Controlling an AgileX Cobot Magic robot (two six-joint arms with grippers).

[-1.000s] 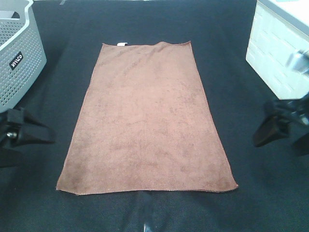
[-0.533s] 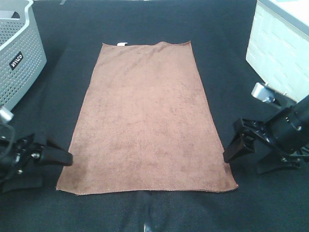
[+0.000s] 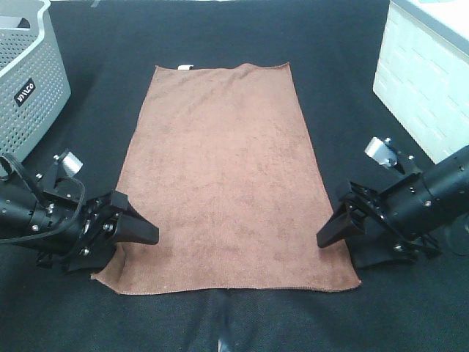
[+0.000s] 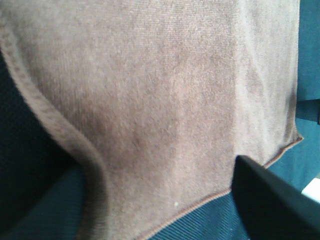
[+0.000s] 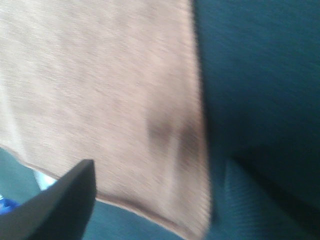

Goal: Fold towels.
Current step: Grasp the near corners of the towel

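The reddish-brown towel point(image 3: 220, 176) lies flat and unfolded on the black table, with its small white tag point(image 3: 186, 67) on the far short edge. My left gripper point(image 3: 128, 249) is open at the towel's near left corner, one finger over the cloth; that edge is slightly pushed in and curved. My right gripper point(image 3: 338, 249) is open at the near right edge, one finger above the cloth. The left wrist view shows the towel point(image 4: 150, 100) and one dark finger point(image 4: 270, 200). The right wrist view is blurred and shows the towel point(image 5: 100, 90) and one finger point(image 5: 60, 205).
A grey perforated basket point(image 3: 29, 81) stands at the far left. A white box point(image 3: 421, 81) stands at the far right. The black table cover point(image 3: 220, 29) surrounds the towel on all sides.
Both arms have moved inward from the table's sides to the towel's near corners. The near left corner of the towel has been nudged inward slightly.
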